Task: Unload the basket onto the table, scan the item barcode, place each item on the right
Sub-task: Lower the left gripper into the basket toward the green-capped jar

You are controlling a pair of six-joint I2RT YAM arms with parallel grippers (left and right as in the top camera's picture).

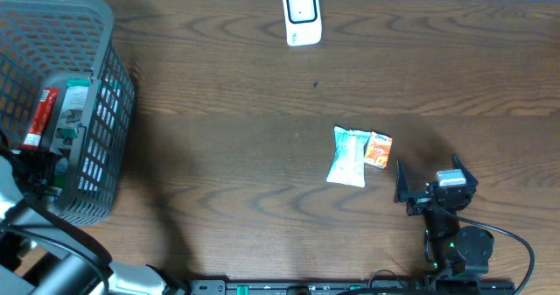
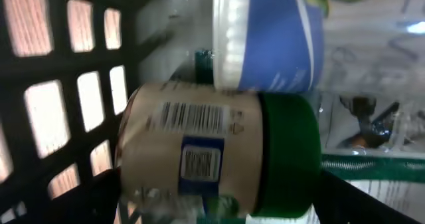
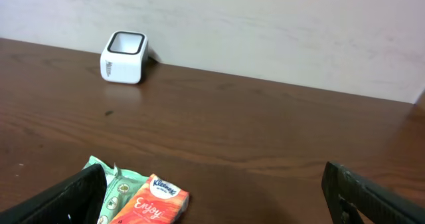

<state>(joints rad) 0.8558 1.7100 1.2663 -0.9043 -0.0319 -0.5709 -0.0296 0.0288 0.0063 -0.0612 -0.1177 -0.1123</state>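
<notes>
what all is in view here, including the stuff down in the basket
table: 1, brown wood, under everything
basket: 1, grey, table's left end
scanner: 1, white, far edge, middle
tissue pack: 1, orange, centre right
packet: 1, pale green and white, beside the tissue pack
jar: 1, tan barcode label, green lid, lying in the basket
tub: 1, blue and white, in the basket next to the jar
red pack: 1, red, in the basket
right gripper: 1, black, open, empty, near the packs
left gripper: 1, black, inside the basket, open
</notes>
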